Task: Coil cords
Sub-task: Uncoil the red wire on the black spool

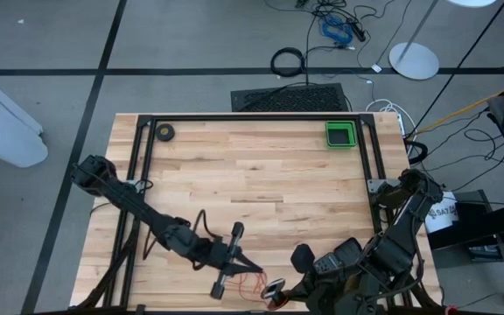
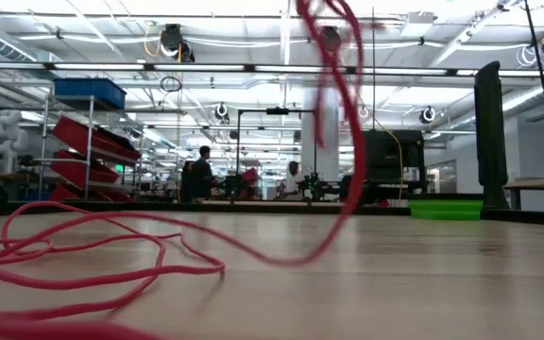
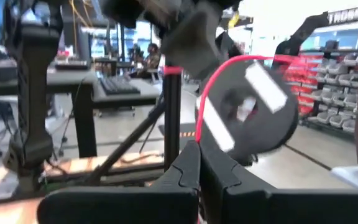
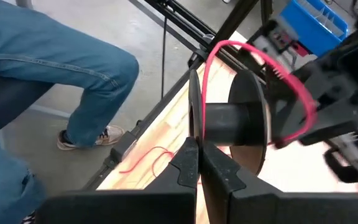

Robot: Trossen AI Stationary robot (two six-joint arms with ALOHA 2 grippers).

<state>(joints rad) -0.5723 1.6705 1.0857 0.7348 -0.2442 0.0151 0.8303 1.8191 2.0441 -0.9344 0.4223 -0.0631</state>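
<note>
Winding now: your left pincer [image 1: 254, 269] pinches the red cord [image 1: 250, 282] at the desk's [image 1: 261, 175] near edge, right pincer [image 1: 280, 296] clamps the spool [image 4: 238, 121]. Feed slack next, steadily.

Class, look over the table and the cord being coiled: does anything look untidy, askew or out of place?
Yes. The red wire sprawls in loose tangled loops on the table near its front edge, between the left gripper and right gripper, with little wound on the spool.
</note>
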